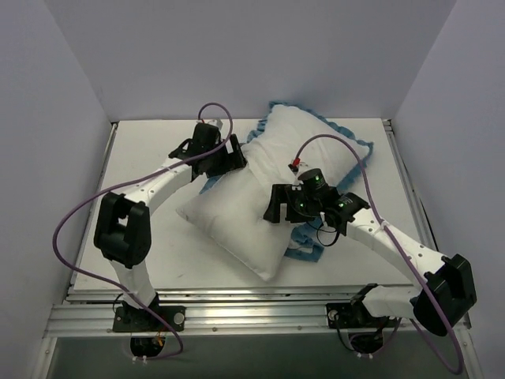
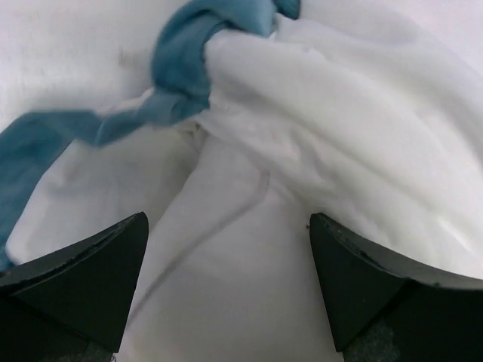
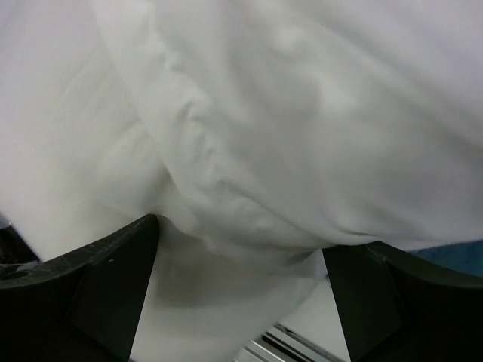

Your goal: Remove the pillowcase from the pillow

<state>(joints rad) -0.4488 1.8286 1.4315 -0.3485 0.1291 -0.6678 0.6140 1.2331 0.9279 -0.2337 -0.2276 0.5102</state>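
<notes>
Lying slantwise across the middle of the table (image 1: 142, 150), the pillow (image 1: 237, 229) seems roughly half out, its near corner bare; the pillowcase (image 1: 331, 138) sheathes the far end. Left gripper (image 1: 235, 160) and right gripper (image 1: 276, 207) stand open over white fabric, gripping nothing.

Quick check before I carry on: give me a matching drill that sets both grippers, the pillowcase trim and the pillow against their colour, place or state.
Things:
1. left gripper
2. right gripper
3. pillowcase trim
4. pillow

Descriptions:
A. plain white and plump
B. fingers apart, above the middle of the white bulk
C. teal and ruffled
D. fingers apart, at the left edge with teal trim just ahead

Pairs: 1-D, 2-B, 3-C, 4-A
</notes>
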